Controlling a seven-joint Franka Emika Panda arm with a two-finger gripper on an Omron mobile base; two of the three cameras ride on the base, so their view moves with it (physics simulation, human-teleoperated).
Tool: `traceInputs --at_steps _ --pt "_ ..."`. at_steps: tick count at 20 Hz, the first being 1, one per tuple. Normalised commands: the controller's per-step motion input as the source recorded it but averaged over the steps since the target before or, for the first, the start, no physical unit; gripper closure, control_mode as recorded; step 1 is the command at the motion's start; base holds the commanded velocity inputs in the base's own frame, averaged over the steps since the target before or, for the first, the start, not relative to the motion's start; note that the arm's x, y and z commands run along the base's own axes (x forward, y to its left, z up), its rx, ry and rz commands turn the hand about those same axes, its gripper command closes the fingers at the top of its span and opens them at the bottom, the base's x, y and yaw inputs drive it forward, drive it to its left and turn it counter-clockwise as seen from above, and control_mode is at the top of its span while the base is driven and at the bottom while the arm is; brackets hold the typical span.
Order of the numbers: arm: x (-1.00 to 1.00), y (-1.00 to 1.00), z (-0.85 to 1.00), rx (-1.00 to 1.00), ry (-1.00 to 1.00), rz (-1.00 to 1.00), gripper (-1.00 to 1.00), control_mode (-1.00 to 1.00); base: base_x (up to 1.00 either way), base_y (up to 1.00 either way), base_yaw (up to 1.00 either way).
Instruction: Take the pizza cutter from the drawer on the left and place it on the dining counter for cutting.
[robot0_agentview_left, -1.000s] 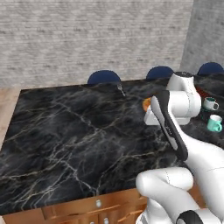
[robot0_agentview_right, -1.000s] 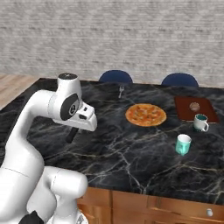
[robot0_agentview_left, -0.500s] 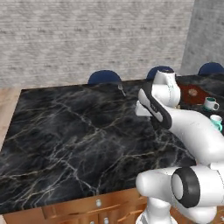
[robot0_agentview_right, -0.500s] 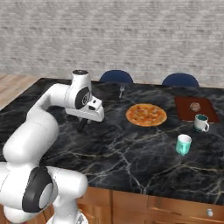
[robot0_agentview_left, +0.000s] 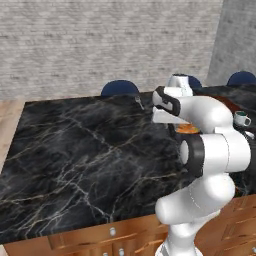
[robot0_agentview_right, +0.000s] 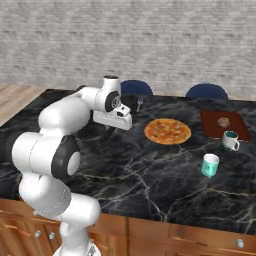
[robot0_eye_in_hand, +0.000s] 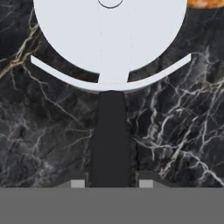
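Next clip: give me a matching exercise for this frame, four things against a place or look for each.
Things:
1. pizza cutter
2. pizza
3. teal cup
4. white mug

Places or looks:
A. just in front of the brown board
B. held in the shut pincer, above the dining counter
C. the dish closest to the counter's front edge
D. round and orange, lying flat mid-counter

Pairs: 1-B, 2-D, 3-C, 4-A

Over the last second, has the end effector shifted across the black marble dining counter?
Yes. The end effector has swung out over the black marble dining counter, toward the round orange pizza and the far edge.
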Motion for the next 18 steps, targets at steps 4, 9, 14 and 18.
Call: traceInputs --at_steps 4,9,14,18 --pt "1.00 -0.36 -0.44 0.01 0.00 -0.02 1.00 -1.00 0.00 0.00 0.00" --pt "0.79 -0.01 -0.60 0.00 -0.01 0.00 1.00 -1.00 0.00 0.00 0.00" --pt "0.77 -0.07 -0.51 0.01 -0.03 0.00 1.00 -1.00 0.00 0.00 0.00" --pt "0.64 -0.12 -0.57 0.01 -0.04 0.00 1.00 -1.00 0.00 0.00 0.00"
